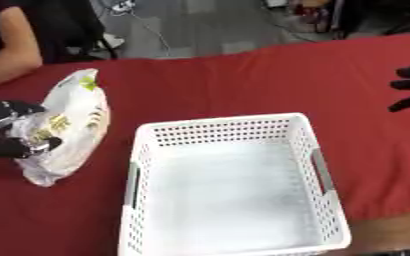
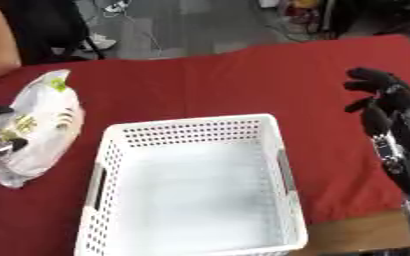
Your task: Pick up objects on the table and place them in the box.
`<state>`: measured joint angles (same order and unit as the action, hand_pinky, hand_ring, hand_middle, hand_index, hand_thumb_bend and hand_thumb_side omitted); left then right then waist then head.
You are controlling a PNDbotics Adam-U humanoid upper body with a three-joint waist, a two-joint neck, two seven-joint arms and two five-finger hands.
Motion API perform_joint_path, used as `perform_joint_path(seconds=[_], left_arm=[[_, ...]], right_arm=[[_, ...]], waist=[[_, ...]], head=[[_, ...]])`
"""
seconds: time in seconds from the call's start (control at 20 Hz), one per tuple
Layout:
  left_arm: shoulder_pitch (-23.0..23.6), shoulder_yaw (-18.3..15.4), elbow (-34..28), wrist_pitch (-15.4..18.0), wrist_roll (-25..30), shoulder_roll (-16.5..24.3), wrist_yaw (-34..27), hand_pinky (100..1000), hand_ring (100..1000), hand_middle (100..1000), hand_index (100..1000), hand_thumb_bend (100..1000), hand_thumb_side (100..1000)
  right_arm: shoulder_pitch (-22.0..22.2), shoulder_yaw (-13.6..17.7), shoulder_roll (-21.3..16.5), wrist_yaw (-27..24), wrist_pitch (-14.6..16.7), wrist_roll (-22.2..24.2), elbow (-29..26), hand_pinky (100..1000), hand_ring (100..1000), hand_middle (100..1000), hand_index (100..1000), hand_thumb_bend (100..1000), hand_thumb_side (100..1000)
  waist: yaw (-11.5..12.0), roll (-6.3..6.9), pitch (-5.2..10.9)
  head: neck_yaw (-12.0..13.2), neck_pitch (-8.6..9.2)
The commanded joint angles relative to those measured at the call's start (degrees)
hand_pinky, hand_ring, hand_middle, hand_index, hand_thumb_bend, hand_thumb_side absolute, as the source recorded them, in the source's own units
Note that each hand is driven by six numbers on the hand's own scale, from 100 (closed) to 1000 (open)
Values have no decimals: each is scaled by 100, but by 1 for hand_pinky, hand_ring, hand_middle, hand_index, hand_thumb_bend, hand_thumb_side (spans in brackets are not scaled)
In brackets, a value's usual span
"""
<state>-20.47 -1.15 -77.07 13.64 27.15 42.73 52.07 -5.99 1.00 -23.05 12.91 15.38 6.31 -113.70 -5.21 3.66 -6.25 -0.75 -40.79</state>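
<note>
The table [image 1: 270, 75], covered in red cloth, carries two items. A white perforated box [image 1: 230, 190] stands at the near edge, about midway along it, with its long side running away from the robot. It is empty, and its slotted handles sit on the left and right walls.

The object to be moved, a white crinkled bag [image 1: 73, 125] with yellow and green print, lies near the table's left edge, just left of the box's far-left corner and apart from it. It lies lengthwise, one end pointing toward the far edge.

The left hand [image 1: 7, 131] is closed on the bag's left side, with dark fingers curled round the wrapper from above and below so that the film bunches between them. Judgement: this side grip suits a limp package, since gathered film gives purchase where a flat face would slip.

The right hand [image 2: 379, 97] hangs over the table's right edge, well apart from box and bag, fingers relaxed and part-curled, holding nothing. It appears idle and clear of the left arm's path.

Judgement: the pick is at the grasp stage; lift and carry across the box's left wall are not yet done. The bag may sag or snag on the rim.
</note>
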Motion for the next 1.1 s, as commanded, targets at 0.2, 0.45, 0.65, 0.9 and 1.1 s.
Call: perform_joint_path(seconds=[0.2, 0.45, 0.65, 0.9, 1.1], left_arm=[[28, 129, 66, -72, -7, 105, -598, 544, 463, 478, 642, 208, 465], [36, 122, 44, -310, -602, 110, -738, 342, 249, 269, 384, 100, 309], [27, 124, -67, -362, -1113, 102, -675, 213, 100, 103, 218, 100, 301], [19, 134, -190, -334, -1338, 88, -384, 145, 100, 100, 158, 100, 319], [17, 111, -292, -317, -1329, 76, -257, 145, 100, 100, 153, 100, 320]], right_arm=[[-40, 5, -83, -23, 11, 11, -89, 583, 783, 808, 899, 368, 914], [-42, 5, -81, -28, 8, 12, -89, 583, 783, 808, 899, 369, 914], [-42, 3, -78, -28, 5, 17, -89, 583, 783, 808, 899, 369, 914], [-43, 5, -73, -29, 3, 17, -89, 583, 783, 808, 899, 367, 914], [-40, 7, -73, -27, 5, 15, -89, 583, 783, 808, 899, 368, 915]], waist=[[-11, -13, 52], [-10, -13, 51], [-6, -16, 52], [-7, -17, 52], [-9, -15, 52]], head=[[22, 67], [22, 67], [24, 65], [21, 76], [19, 76]])
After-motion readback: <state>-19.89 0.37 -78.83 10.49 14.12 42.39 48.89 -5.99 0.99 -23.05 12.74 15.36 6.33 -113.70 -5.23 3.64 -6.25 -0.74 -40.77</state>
